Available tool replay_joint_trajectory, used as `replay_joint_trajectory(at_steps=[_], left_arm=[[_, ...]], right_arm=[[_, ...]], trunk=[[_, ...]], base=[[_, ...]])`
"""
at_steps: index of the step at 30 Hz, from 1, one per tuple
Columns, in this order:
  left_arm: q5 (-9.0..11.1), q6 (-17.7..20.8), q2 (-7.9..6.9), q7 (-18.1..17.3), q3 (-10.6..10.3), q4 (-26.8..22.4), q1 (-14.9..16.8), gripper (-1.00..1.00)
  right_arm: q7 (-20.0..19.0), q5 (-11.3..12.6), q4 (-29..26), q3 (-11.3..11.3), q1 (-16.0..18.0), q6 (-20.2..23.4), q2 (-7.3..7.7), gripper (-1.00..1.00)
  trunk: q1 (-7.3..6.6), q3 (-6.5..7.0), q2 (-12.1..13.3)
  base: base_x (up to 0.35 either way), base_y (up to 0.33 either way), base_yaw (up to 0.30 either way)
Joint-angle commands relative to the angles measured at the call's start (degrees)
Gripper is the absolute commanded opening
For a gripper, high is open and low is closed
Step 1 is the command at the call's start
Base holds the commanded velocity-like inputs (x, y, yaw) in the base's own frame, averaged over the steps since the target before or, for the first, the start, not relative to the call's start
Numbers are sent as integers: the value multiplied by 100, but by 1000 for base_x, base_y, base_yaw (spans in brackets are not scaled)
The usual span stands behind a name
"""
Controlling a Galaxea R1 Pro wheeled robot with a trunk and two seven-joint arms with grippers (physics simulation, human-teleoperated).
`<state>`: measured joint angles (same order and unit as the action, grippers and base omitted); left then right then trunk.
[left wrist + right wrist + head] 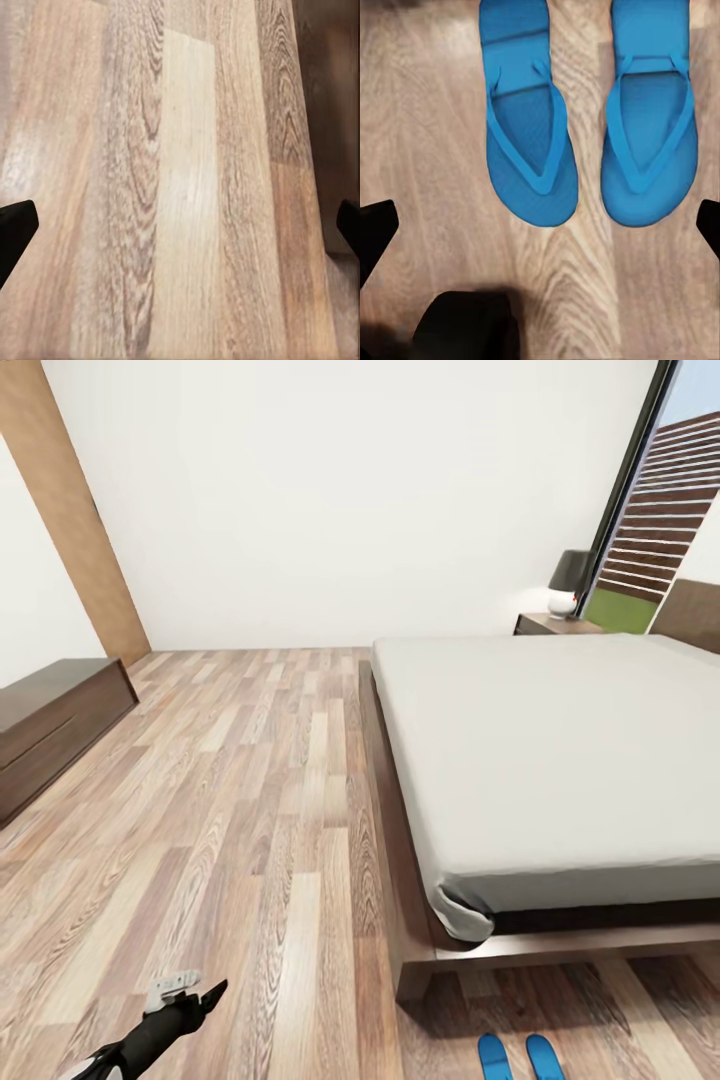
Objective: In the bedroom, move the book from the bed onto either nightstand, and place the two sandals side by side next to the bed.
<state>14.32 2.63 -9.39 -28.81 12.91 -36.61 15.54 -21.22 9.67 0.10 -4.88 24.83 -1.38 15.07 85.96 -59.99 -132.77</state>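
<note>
1. The white-walled bedroom's wood-plank floor (250,810) lies open ahead of me. A long low dark dresser (50,725) stands against the left wall.
2. The large low platform bed (560,760), dark brown frame under a plain light-grey mattress, occupies the right half of the head view. No book shows on the visible mattress surface, so I cannot tell where it lies.
3. The low dark brown nightstand (548,624) stands at the far side of the bed, by the window, and carries a dark-shaded lamp (570,582).
4. The 2 flat bright blue flip-flop sandals (589,127) lie on the floor near the foot corner of the bed, parallel, close together, not touching.
5. My right gripper (540,225) hangs spread above them, holding nothing.
6. My left gripper (180,225) is likewise spread and empty over bare planks.
7. Judgement: the sandals look placed. To proceed well, I should keep both arms tucked, skirt the bed frame, and scan the mattress for the book.
</note>
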Motion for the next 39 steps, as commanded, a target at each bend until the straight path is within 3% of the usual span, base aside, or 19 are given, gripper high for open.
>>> replay_joint_trajectory(at_steps=[1, 5, 10, 32, 39], left_arm=[[40, 28, 10, -31, 10, 3, 2, 100], [37, 27, 20, -29, 4, 4, 2, 100], [24, 22, 72, -28, -11, 161, 2, 100], [2, 20, 183, -36, -13, 528, 2, 100], [-11, 19, 221, -35, -10, 862, 2, 100]], right_arm=[[-19, 58, 7, -41, 4, -71, -28, 100], [-16, 68, 7, -40, 5, -189, -197, 100], [-12, 100, 8, -39, 4, -242, -268, 100], [-6, 105, -1, -30, 7, -248, -261, 100], [-5, 105, -1, -30, 7, -248, -261, 100]], trunk=[[-24, 14, 40], [-112, 86, 200], [-222, 176, 401], [-705, 571, 1283], [-858, 696, 1564]], base=[[0, 0, 0], [0, 0, 0], [0, 0, 0], [0, 0, 0], [0, 0, 0]])
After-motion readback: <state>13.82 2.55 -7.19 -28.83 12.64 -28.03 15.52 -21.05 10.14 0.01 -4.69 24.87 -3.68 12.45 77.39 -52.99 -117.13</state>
